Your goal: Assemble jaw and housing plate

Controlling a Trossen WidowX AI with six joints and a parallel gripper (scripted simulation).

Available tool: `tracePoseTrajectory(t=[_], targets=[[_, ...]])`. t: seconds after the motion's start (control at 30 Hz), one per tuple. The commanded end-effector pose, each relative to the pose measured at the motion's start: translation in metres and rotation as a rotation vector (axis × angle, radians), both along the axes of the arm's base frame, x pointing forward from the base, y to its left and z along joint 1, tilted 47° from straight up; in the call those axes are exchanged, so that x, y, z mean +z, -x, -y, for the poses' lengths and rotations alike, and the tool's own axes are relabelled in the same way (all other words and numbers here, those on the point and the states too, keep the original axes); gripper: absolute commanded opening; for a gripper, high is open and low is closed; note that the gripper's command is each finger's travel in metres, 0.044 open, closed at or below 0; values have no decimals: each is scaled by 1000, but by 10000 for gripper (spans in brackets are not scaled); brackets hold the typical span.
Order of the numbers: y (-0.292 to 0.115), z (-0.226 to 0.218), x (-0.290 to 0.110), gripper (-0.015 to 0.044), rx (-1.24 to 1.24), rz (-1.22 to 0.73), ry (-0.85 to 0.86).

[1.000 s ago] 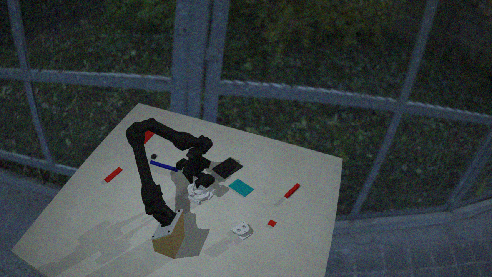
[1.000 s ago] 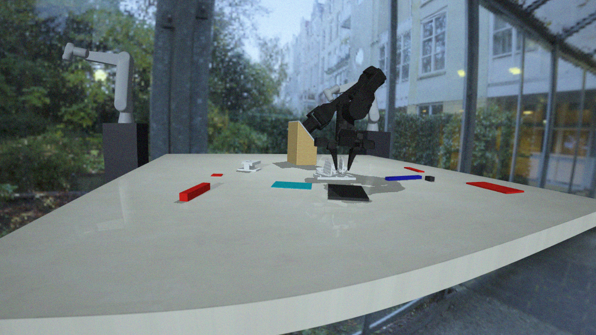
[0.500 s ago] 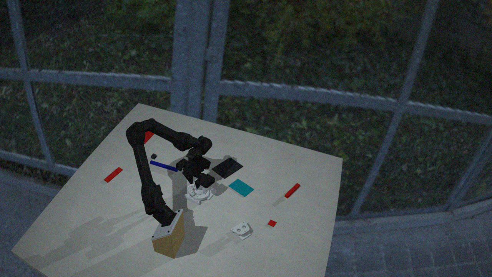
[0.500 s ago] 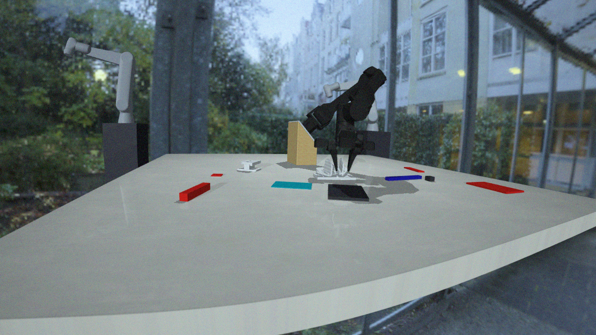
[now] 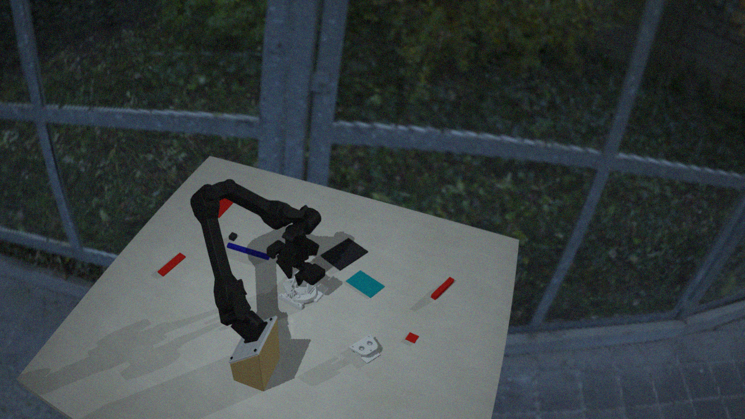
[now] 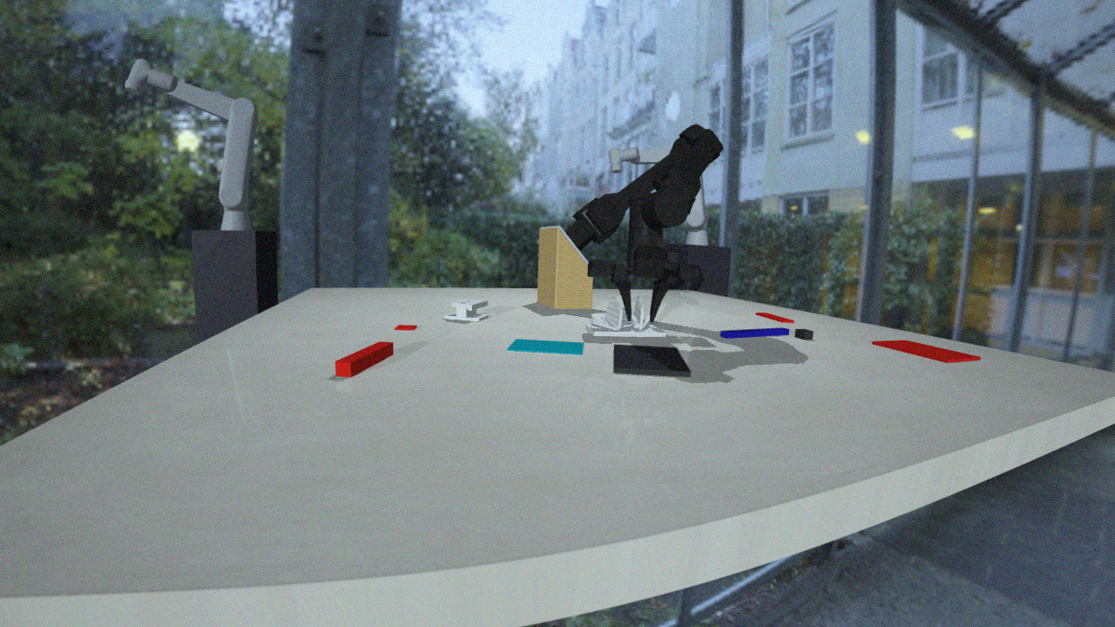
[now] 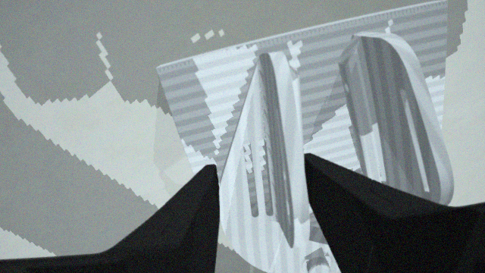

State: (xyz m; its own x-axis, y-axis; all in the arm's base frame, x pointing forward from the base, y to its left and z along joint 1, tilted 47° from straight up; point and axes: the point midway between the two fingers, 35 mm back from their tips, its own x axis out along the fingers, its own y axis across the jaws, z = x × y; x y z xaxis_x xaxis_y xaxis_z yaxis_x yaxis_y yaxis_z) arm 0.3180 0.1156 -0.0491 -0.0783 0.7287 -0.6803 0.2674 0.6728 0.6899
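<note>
My gripper (image 5: 295,279) (image 6: 640,318) (image 7: 258,168) is shut on a white jaw (image 7: 280,133), a tall slotted piece between the fingertips, over the white base (image 6: 624,333) (image 7: 326,45). The other white jaw (image 7: 390,95) stands on the base to the right in the wrist view, apart from the held one and partly behind the right finger. The pins, the gear teeth and the held jaw's lower end are hidden or too small to tell. The white housing plate (image 5: 366,350) (image 6: 471,302), with two round holes, rests on a small white stand, away from the base.
A black slab (image 5: 343,254) (image 6: 651,360) and a teal plate (image 5: 365,284) (image 6: 545,347) lie near the base. A blue bar (image 5: 247,251) (image 6: 754,333) and a small black block (image 5: 233,236) (image 6: 803,334) lie beyond the gripper. Red pieces (image 5: 442,288) (image 6: 364,358) lie farther out.
</note>
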Motion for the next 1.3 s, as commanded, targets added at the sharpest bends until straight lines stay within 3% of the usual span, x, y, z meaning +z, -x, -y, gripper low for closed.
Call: tracePoseTrajectory(t=[0.0, 1.27], targets=[[0, -3, -1, 134, 2, 0, -3], [0, 2, 3, 134, 2, 0, -3]])
